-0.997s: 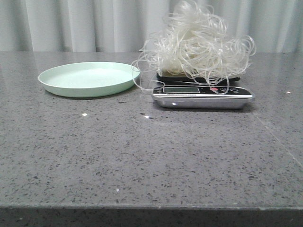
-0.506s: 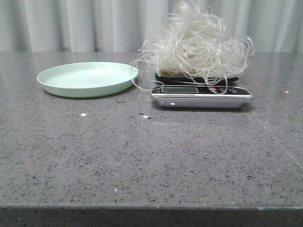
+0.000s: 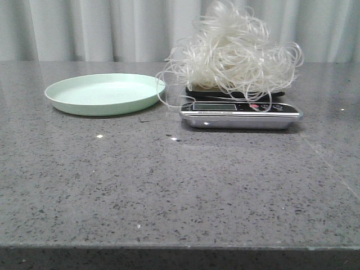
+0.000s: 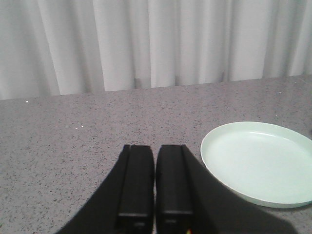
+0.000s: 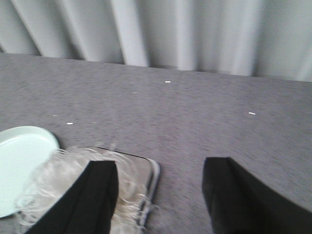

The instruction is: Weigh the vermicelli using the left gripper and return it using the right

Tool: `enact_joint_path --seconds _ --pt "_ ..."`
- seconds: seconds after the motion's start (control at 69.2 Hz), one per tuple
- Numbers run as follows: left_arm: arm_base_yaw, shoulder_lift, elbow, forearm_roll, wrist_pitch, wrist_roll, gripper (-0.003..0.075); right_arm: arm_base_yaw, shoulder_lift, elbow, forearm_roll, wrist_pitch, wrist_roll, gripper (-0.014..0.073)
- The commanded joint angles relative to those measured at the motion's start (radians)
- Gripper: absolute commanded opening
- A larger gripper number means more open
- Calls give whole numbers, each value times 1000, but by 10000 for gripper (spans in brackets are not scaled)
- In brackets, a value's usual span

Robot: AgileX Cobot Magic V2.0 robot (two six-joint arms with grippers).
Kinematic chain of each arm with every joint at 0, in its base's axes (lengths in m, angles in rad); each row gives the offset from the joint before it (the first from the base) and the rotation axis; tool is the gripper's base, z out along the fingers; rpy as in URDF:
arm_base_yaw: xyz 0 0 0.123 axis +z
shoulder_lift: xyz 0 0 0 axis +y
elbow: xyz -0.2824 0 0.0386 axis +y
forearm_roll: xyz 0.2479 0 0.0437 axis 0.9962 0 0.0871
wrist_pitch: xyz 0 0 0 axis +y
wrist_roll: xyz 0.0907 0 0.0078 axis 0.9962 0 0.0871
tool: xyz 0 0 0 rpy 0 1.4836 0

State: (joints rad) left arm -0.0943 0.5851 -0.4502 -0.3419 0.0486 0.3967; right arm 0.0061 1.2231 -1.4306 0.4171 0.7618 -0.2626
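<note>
The vermicelli [image 3: 233, 53], a fluffy tangle of thin white strands, sits on a silver kitchen scale [image 3: 241, 115] at the back right of the grey table. The pale green plate [image 3: 105, 93] lies empty to its left. Neither gripper shows in the front view. My left gripper [image 4: 155, 187] is shut and empty over bare table, with the plate [image 4: 261, 163] beside it. My right gripper [image 5: 161, 195] is open and empty above the table, with the vermicelli [image 5: 58, 187] and the scale [image 5: 144, 178] under and beside one finger. That view is blurred.
A grey-white curtain [image 3: 112, 28] hangs behind the table. The table's front edge [image 3: 180, 246] runs along the bottom of the front view. A few small white specks lie on the tabletop [image 3: 169, 180].
The front view shifts very slightly between frames. The vermicelli, scale and plate stay where they are.
</note>
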Motion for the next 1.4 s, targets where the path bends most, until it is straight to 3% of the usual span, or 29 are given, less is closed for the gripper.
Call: enact_joint_path --seconds 0.0,0.13,0.491,0.78,0.895,1.387 --pt "-8 -2 -27 -3 -49 -6 136 3 77 -140 160 34 -91 538" --pt "-8 -2 -27 -3 -40 -6 136 48 200 -256 281 131 -231 543" --pt "-8 -2 -27 -3 -40 -6 136 227 390 -278 253 115 -552 546" --pt "-8 -2 -27 -3 -36 -6 136 230 449 -278 132 194 -567 564" --pt "-8 -2 -27 -3 -27 -6 136 230 469 -278 119 221 -567 607" --pt "-8 -2 -27 -5 -21 -6 136 230 630 -278 50 271 -567 601"
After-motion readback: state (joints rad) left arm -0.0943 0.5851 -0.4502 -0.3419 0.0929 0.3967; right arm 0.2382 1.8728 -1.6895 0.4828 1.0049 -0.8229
